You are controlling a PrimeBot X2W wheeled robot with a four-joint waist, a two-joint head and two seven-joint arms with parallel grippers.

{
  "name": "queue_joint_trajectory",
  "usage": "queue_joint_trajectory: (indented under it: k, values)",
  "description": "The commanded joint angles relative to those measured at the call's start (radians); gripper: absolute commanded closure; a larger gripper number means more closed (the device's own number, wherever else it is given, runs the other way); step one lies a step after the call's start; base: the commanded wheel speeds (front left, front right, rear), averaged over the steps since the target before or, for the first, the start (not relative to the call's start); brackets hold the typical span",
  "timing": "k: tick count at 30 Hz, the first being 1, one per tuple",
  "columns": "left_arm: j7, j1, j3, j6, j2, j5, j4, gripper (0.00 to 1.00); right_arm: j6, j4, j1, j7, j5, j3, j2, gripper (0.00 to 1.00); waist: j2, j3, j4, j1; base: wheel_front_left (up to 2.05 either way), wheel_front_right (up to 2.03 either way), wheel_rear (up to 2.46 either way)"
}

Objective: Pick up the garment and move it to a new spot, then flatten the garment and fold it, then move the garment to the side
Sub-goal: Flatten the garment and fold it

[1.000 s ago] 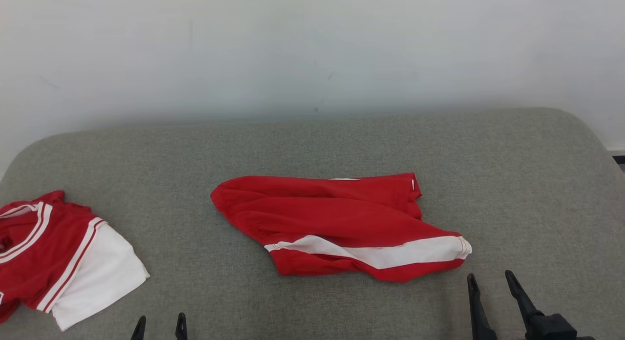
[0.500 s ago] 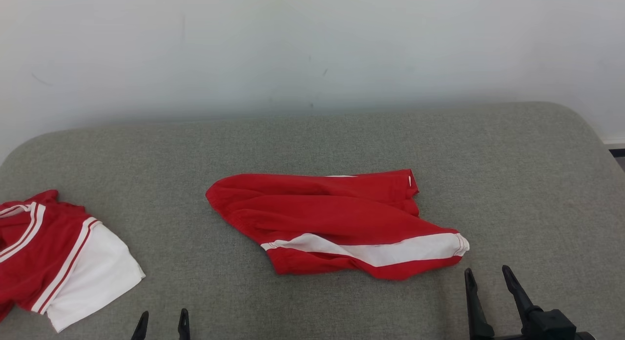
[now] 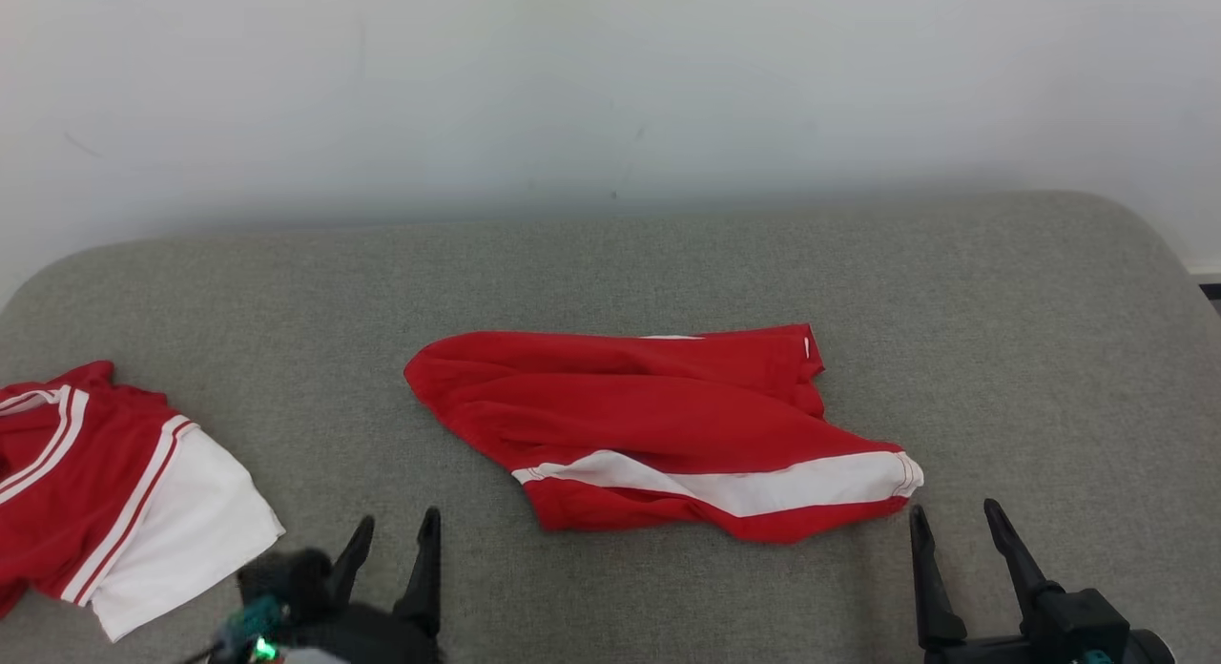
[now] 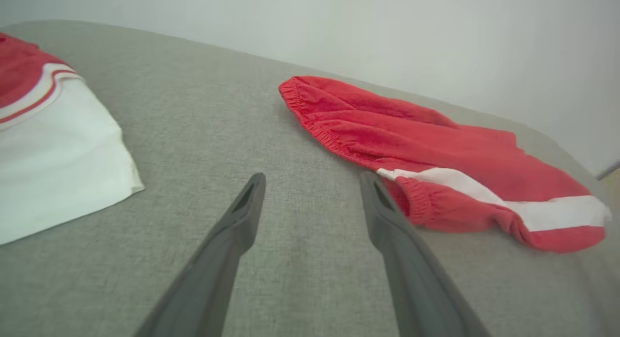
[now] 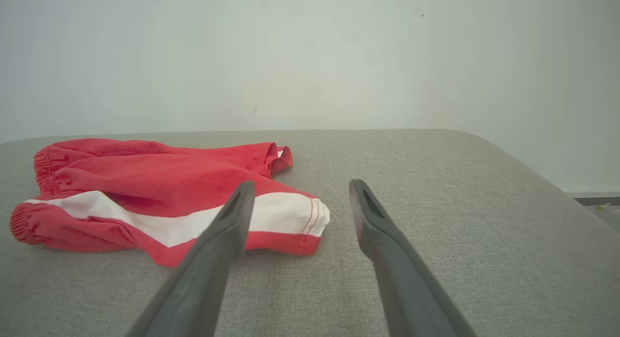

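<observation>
Approach to the crumpled red garment (image 3: 658, 425).
Left end effector (image 3: 399, 519) and right end effector (image 3: 955, 509), open and empty, flank it, presumably to grip opposite ends.

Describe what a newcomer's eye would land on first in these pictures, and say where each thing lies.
The crumpled red fabric garment with a broad white stripe stands out first, lying in the middle of the grey upholstered surface. A second red-and-white garment lies at that surface's left edge. The left gripper and right gripper, each with two dark fingers spread open, sit at the near side, holding nothing.
</observation>
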Motion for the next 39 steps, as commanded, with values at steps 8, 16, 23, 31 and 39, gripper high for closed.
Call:
queue_joint_trajectory:
  k: [8, 16, 23, 31, 39]
  values:
    - [0.245, -0.239, -0.083, 0.045, -0.001, -0.143, 0.155, 0.00, -0.002, 0.003, -0.040, 0.000, 0.019, 0.036, 0.001, 0.00, 0.0001, 0.035, -0.054, 0.0000, 0.00, 0.00, 0.00]
    - [0.313, -0.326, -0.115, 0.099, -0.001, -0.189, 0.262, 0.00, -0.002, 0.000, -0.055, 0.000, 0.030, 0.043, 0.001, 0.00, 0.0001, 0.060, -0.110, 0.0000, 0.00, 0.00, 0.00]
    - [0.339, -0.357, -0.130, 0.148, -0.001, -0.216, 0.321, 0.00, -0.002, -0.002, -0.064, 0.000, 0.035, 0.050, 0.001, 0.00, 0.0001, 0.074, -0.137, 0.0000, 0.00, 0.00, 0.00]
    - [0.370, -0.368, -0.157, 0.154, -0.001, -0.246, 0.341, 0.70, -0.002, -0.011, -0.068, 0.000, 0.023, 0.042, 0.001, 0.00, 0.0001, 0.082, -0.131, 0.0000, 0.00, 0.00, 0.00]
    - [0.322, -0.362, -0.186, 0.158, 0.014, -0.210, 0.304, 1.00, -0.002, 0.040, -0.169, 0.175, -0.036, 0.086, -0.022, 0.00, 0.0001, 0.114, -0.094, 0.0000, 0.00, 0.00, 0.00]
